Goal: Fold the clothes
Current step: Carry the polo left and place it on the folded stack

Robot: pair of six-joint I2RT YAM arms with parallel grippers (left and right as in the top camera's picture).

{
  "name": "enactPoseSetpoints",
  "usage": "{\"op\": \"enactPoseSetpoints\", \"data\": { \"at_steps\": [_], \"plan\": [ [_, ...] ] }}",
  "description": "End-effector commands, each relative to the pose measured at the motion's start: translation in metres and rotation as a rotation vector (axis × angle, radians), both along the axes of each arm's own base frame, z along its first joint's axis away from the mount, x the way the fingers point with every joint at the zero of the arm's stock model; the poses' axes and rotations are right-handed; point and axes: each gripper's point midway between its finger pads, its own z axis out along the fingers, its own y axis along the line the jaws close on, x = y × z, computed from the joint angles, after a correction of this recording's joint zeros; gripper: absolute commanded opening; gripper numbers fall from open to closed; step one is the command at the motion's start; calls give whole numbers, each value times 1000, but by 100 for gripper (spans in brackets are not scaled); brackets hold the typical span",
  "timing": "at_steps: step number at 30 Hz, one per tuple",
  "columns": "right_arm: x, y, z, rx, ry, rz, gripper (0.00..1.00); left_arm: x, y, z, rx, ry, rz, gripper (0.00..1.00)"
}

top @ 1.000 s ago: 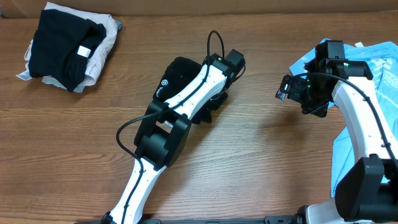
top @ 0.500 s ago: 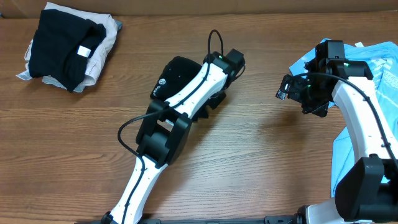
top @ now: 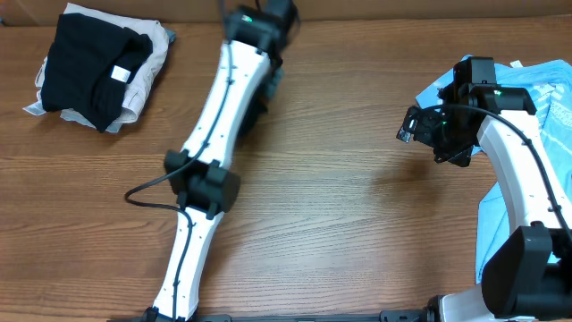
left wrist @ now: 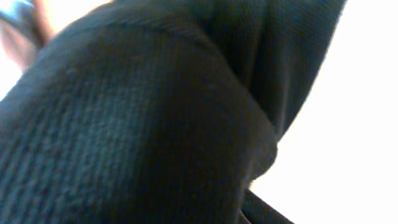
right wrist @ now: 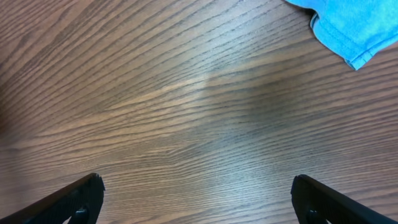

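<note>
Left gripper (top: 266, 16) at far edge, black shirt (left wrist: 155, 124) blocks cam, shirt gripped. Right gripper (right wrist: 196, 186) wide open, empty. Tip: spread shirt flat mid-bench before folding.

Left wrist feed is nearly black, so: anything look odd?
Yes: black T-shirt fabric bunches right against the left wrist lens, hiding the fingers. Overhead, the left arm stretches to the far edge of the table.

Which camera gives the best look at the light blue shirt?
The overhead view: the light blue shirt lies at the frame's right edge, partly behind the right arm. The right wrist view catches only a hemmed corner at its top right; the left wrist view is filled with black fabric.
</note>
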Motion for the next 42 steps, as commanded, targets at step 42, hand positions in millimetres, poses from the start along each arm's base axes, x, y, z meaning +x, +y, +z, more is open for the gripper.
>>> {"op": "enactPoseSetpoints", "data": {
  "at_steps": [42],
  "plan": [
    [-6,-3,6,-10,10,-1,100,34,393,167,-105,-642,202,4]
  ]
}}
